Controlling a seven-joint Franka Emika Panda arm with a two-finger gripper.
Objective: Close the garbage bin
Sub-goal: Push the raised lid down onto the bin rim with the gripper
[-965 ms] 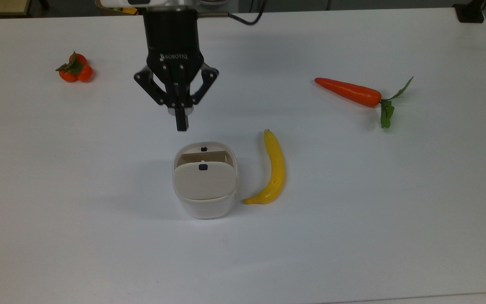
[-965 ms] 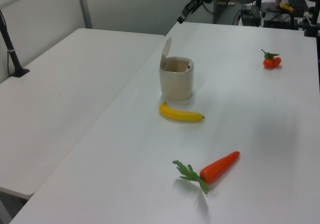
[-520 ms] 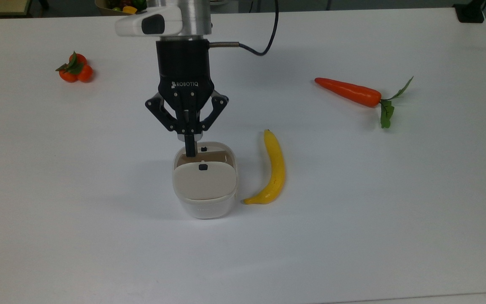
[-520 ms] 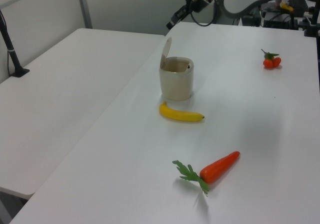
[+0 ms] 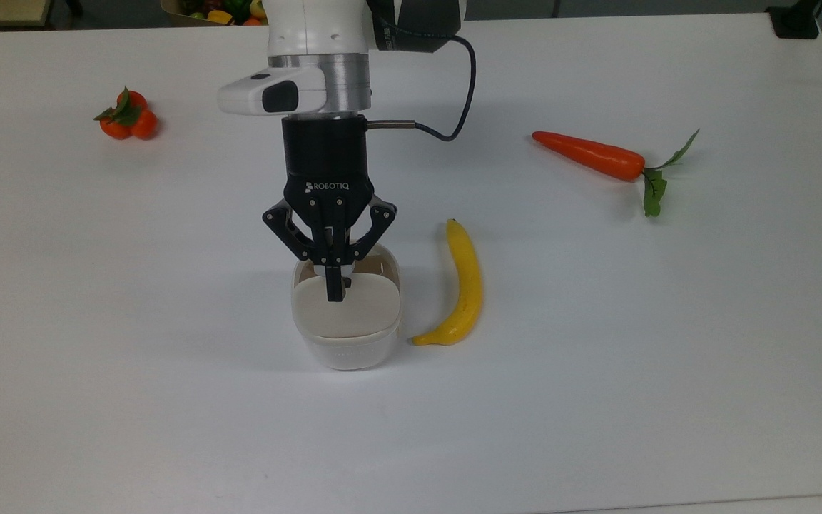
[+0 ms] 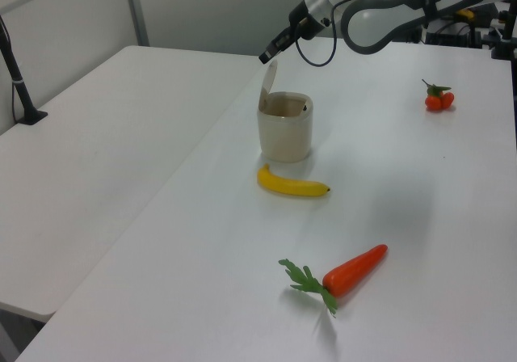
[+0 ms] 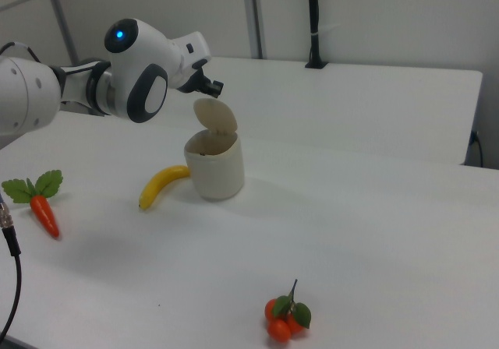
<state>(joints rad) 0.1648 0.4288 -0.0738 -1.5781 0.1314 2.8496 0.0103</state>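
Near the middle of the white table (image 5: 596,400) stands the garbage bin (image 5: 346,335), a small white rounded tub, with its beige lid (image 7: 215,118) swung up on the hinge and standing nearly upright, so the mouth is open. In the left view the lid (image 6: 267,86) rises from the bin's (image 6: 285,132) far left rim; in the right view the bin (image 7: 214,166) shows its lid leaning back behind the opening.

The gripper (image 5: 336,293) hangs over the bin from the top view's upper side, its black fingers drawn together with no gap I can see between them and nothing held. In the top view the tips overlap the lid (image 5: 345,308); in the left view the gripper (image 6: 265,56) is just above the lid's top edge, and I cannot tell whether it touches.

Just beside the bin, on the top view's right, lies a banana (image 5: 462,286), close but apart from it. A carrot (image 5: 593,155) lies well apart toward the top view's upper right, and a cluster of small tomatoes (image 5: 128,118) well apart at the upper left. The table around the bin's other sides is open, and all the table edges are far from it.
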